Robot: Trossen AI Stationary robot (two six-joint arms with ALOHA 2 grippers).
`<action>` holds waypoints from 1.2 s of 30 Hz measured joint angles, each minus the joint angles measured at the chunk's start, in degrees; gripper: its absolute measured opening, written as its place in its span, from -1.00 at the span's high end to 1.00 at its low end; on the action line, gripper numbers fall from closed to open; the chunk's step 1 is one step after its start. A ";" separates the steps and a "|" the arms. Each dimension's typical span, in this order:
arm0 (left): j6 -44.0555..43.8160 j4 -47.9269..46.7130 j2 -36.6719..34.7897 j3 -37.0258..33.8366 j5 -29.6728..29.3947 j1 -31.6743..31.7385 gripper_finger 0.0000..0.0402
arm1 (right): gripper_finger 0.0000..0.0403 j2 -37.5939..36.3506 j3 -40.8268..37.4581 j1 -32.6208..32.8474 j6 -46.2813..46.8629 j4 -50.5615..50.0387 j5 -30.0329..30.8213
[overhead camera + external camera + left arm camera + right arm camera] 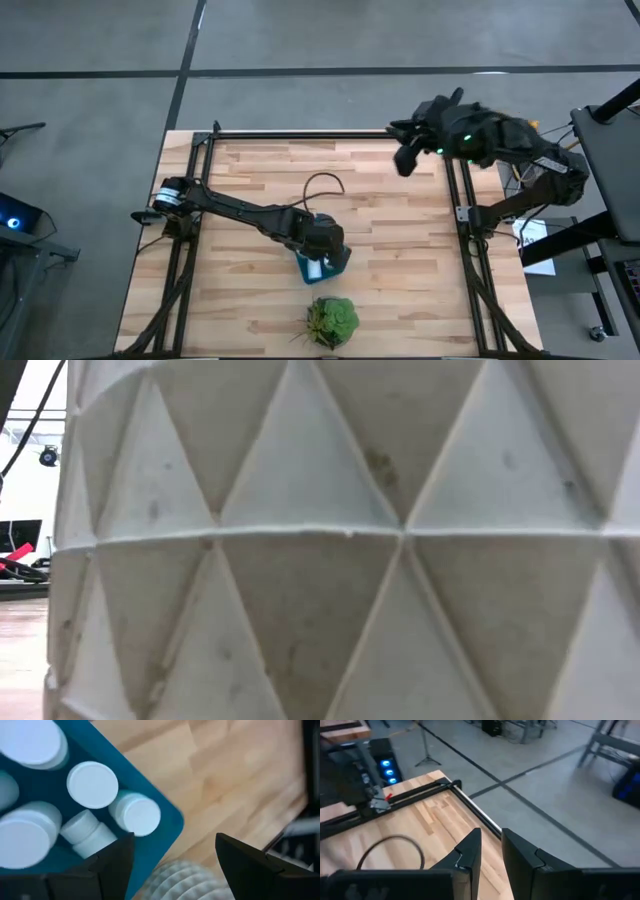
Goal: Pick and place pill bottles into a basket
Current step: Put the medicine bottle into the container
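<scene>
Nearest the low camera: one white pot (330,560), faceted in triangles, filled almost all of that view and hid the table behind it; only a strip of room showed at its left edge. From above, one green plant (331,320) stood at the near edge of the wooden table (400,260), just beside the basket (308,268); the ribbed white pot rim (185,882) showed in the left wrist view close to the basket's corner.

Basket: one, teal, at mid-table, mostly covered from above by the left gripper (325,252), which hung directly over it. In the left wrist view the left gripper (175,865) stood spread, nothing between its fingers (112,865), the basket's rounded corner below them.

Bottles (92,785): all inside the basket. Five round white caps counted upright, two of them cut by the frame edge, and one bottle (87,832) lying on its side among them, nearest the finger. Whether more lay outside the frame could not be told.

Farther: one loop of black cable (325,185) arched above the boards behind the basket.

Farthest: right gripper (408,158), raised over the table's far right corner, well apart from the basket, fingers (470,852) pressed nearly together and holding nothing.
</scene>
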 joint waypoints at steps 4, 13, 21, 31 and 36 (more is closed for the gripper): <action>-8.07 -0.02 -0.07 0.62 -3.98 -0.28 -0.26 | 0.66 -3.27 0.00 -3.74 -4.55 -0.23 -6.21; -11.65 -3.81 -0.07 2.38 -4.04 -0.91 0.03 | 0.66 -7.12 0.01 -9.96 -9.00 -3.66 -12.91; -4.44 5.42 -0.04 2.16 1.02 -2.26 0.09 | 0.66 -6.68 0.00 -10.40 -11.73 -7.21 -13.49; 10.80 35.18 -0.04 2.16 3.41 -4.86 0.09 | 0.66 -6.57 0.00 -10.40 -12.42 -6.40 -15.28; 7.37 33.50 -0.02 4.34 2.23 -4.77 0.09 | 0.66 -6.57 0.00 -10.37 -13.02 -6.36 -16.27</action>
